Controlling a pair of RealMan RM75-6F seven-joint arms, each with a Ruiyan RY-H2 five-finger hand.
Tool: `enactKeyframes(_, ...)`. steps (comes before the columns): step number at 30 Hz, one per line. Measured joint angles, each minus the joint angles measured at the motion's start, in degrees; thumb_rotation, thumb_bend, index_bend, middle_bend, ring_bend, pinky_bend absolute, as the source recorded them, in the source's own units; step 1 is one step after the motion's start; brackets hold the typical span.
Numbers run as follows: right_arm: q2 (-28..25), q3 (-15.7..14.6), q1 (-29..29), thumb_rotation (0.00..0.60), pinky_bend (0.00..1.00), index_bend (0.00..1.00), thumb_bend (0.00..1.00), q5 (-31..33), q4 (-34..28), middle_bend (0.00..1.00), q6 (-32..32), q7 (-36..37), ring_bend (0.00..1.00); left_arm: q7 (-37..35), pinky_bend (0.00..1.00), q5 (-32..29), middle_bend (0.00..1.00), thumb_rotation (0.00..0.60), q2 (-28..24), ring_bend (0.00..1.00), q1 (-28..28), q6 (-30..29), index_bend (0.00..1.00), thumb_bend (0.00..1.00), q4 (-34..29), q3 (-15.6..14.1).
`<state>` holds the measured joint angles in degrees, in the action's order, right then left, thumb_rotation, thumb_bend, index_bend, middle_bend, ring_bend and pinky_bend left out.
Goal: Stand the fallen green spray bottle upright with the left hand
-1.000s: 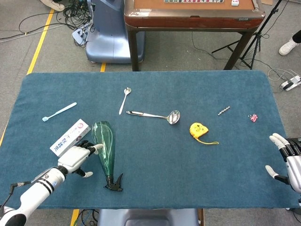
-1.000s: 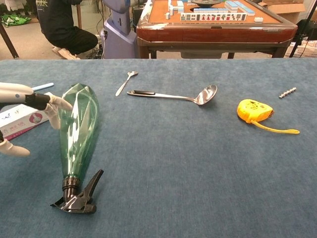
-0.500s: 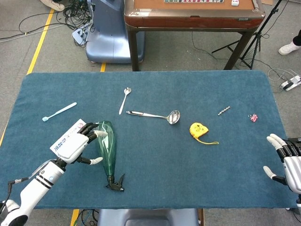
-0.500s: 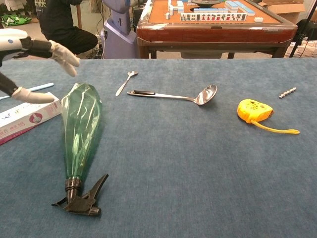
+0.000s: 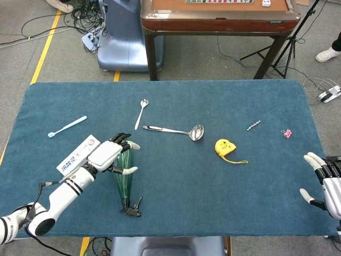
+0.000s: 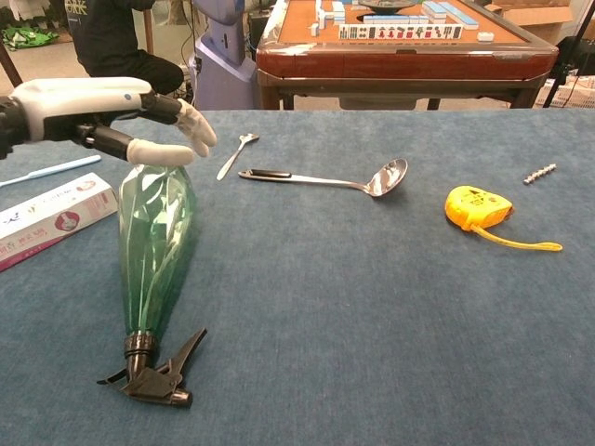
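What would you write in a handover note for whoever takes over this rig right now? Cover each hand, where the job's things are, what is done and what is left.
Left hand: empty, fingers spread, above the wide base end of the bottle; no grip that I can see.
Right hand: open, idle at the table's near right edge.
Bottle: lies on its side on the cloth, black trigger head toward the robot, base away, next to the toothpaste box.
Done: left hand brought to the bottle.
Left: grip the body, tip it up onto its base, let go.

Translucent glossy green plastic spray bottle [image 6: 153,242], polished metal ladle [image 6: 358,182], matt blue cloth-covered table [image 6: 372,307]
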<state>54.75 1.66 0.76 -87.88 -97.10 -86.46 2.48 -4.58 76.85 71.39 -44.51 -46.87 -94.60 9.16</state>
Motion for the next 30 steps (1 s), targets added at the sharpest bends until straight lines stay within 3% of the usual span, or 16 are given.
enactKeyframes(15, -0.19, 0.04, -0.41, 0.6, 0.14, 0.14, 0.21, 0.35, 0.47, 0.14, -0.36, 0.94, 0.12, 15.87, 0.0, -21.79, 0.28, 0.202, 4.92, 0.0, -5.79, 4.89, 0.26, 0.24, 6.35, 0.69)
enactKeyframes(20, 0.0, 0.12, -0.18, 0.6, 0.14, 0.14, 0.21, 0.23, 0.5, 0.14, -0.11, 0.92, 0.12, 19.66, 0.0, -28.34, 0.3, 0.205, 4.69, 0.01, -7.03, 5.4, 0.26, 0.24, 7.62, -0.39)
enactKeyframes(30, 0.03, 0.21, 0.07, 0.6, 0.14, 0.14, 0.21, -0.01, 0.13, 0.14, 0.02, 0.54, 0.12, 23.11, 0.0, -35.38, 0.31, 0.203, 1.43, 0.03, -7.7, 5.59, 0.26, 0.24, 7.98, -3.25)
